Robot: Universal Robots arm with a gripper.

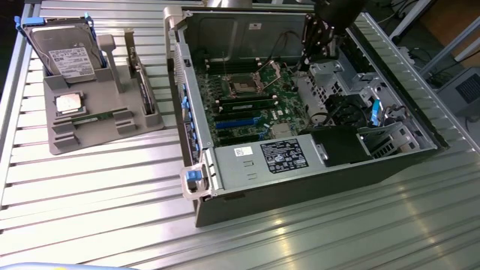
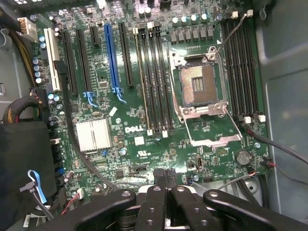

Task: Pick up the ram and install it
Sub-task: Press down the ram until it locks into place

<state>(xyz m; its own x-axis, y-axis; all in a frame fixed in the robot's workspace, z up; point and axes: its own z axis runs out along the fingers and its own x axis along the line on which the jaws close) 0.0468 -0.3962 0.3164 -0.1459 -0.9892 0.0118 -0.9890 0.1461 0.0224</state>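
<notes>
Gripper (image 2: 166, 180) clenched, empty, above motherboard (image 2: 144, 130) w/ CPU socket (image 2: 198, 85) & cables (image 2: 269, 142) nearby.

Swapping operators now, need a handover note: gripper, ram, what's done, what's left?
Gripper: shut, empty, over the motherboard inside the case.
Ram: standing on edge in the grey tray, beside the CPU.
Done: nothing that shows; ram not picked up.
Left: pick it up and install it.
</notes>
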